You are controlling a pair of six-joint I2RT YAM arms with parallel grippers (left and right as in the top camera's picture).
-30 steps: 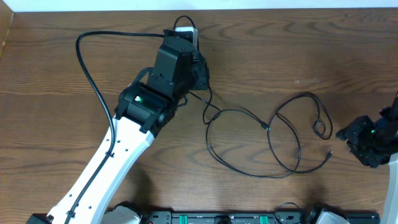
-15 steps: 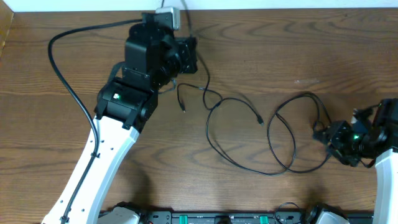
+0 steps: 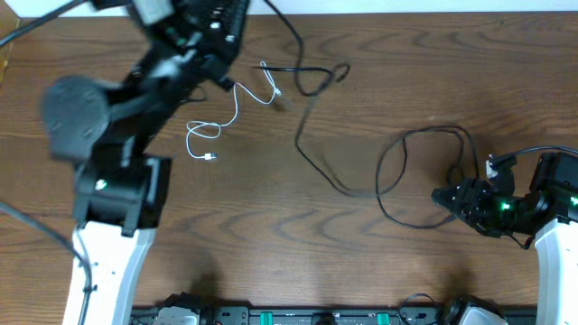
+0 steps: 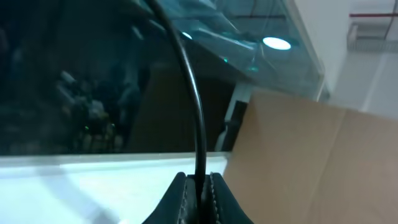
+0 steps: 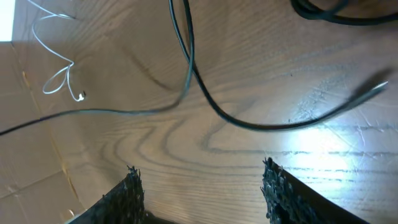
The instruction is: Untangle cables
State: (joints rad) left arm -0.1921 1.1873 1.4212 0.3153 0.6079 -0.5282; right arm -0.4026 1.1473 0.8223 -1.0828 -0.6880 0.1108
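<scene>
Pinching the black cable in my pressed-together left end effector up at eleven o'clock, I am hovering my spread right end effector, the nearer one, at four o'clock of its slack loop on the table, the white cable lying off at ten o'clock.

No legible text or markings anywhere

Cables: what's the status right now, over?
Left fingers shut on black cable, held high. Right fingers open above its loops. White cable on table, left of them.
</scene>
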